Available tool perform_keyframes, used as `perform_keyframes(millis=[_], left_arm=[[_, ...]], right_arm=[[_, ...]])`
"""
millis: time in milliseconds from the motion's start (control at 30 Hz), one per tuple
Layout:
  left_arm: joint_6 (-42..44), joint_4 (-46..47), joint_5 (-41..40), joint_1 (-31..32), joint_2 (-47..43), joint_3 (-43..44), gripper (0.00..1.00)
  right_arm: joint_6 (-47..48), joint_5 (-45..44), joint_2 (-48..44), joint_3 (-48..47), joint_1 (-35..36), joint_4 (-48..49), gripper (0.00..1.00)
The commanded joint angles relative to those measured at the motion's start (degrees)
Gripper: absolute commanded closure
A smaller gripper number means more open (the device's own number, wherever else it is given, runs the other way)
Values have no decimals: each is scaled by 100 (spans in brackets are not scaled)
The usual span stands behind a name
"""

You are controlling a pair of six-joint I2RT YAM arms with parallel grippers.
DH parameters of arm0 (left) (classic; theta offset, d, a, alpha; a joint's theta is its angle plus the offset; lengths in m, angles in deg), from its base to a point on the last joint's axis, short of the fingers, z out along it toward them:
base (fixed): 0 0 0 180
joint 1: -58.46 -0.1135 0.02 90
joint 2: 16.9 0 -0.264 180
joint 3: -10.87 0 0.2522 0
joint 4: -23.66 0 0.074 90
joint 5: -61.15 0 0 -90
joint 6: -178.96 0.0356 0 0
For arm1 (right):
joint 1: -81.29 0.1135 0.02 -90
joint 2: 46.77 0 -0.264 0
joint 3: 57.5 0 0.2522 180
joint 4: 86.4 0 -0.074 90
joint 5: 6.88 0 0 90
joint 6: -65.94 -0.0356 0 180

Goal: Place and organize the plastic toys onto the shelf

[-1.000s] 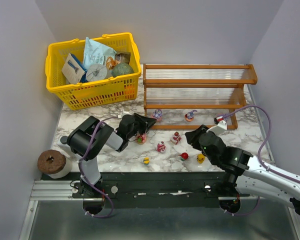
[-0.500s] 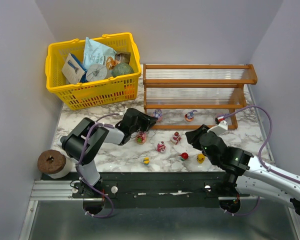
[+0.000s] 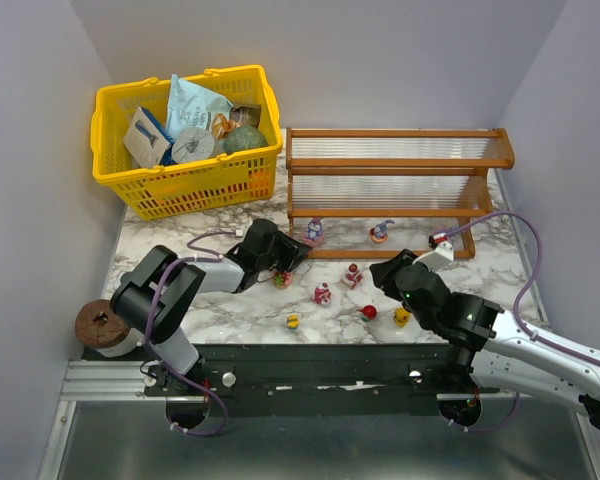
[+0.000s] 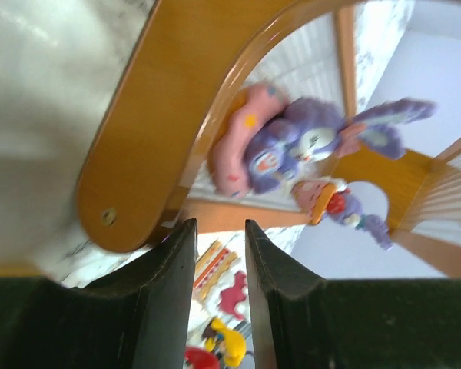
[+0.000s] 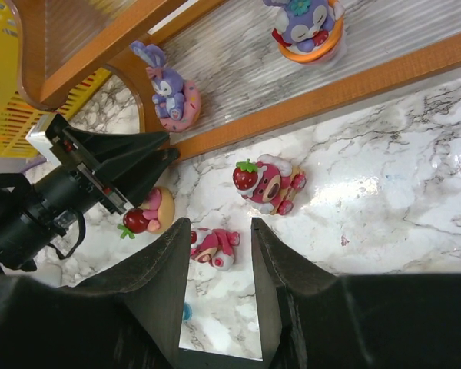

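Observation:
The shelf [image 3: 395,165] stands at the back right. On its lowest tier sit a purple bunny on a pink ring [image 3: 314,231] and a purple toy on an orange base [image 3: 381,231]. Several more toys lie on the table: a cherry-topped one [image 3: 281,279], two pink bears [image 3: 353,274] [image 3: 322,294], a red one [image 3: 368,312] and two yellow ones [image 3: 292,321] [image 3: 401,317]. My left gripper [image 3: 300,244] is slightly open and empty at the shelf's left foot, facing the bunny [image 4: 269,150]. My right gripper [image 5: 220,231] is open and empty above a pink bear [image 5: 211,246].
A yellow basket [image 3: 110,165] of packets and jars stands at the back left, next to the shelf. A brown roll [image 3: 103,325] lies at the table's front left edge. Grey walls close in both sides.
My left arm has turned a little, its gripper opening slightly by the shelf's left foot and the bunny. The right arm has hardly moved. The toys have not moved.

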Motion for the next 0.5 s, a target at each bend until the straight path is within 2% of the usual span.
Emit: perform_keyframes(millis=[0, 100, 133, 233, 467], left_arm=[[503, -878, -180, -8, -188, -322, 59], [915, -834, -496, -17, -407, -340, 61], [1039, -869, -506, -17, -451, -297, 67], [1451, -983, -848, -17, -557, -147, 74], [1840, -518, -1077, -26, -680, -252, 81]], right_arm=[[-140, -255, 35, 50, -36, -156, 55], [-140, -255, -9, 67, -36, -165, 55], [-140, -255, -18, 85, -27, -156, 55], [-132, -273, -115, 120, -27, -182, 55], [-70, -273, -247, 146, -27, -200, 55]])
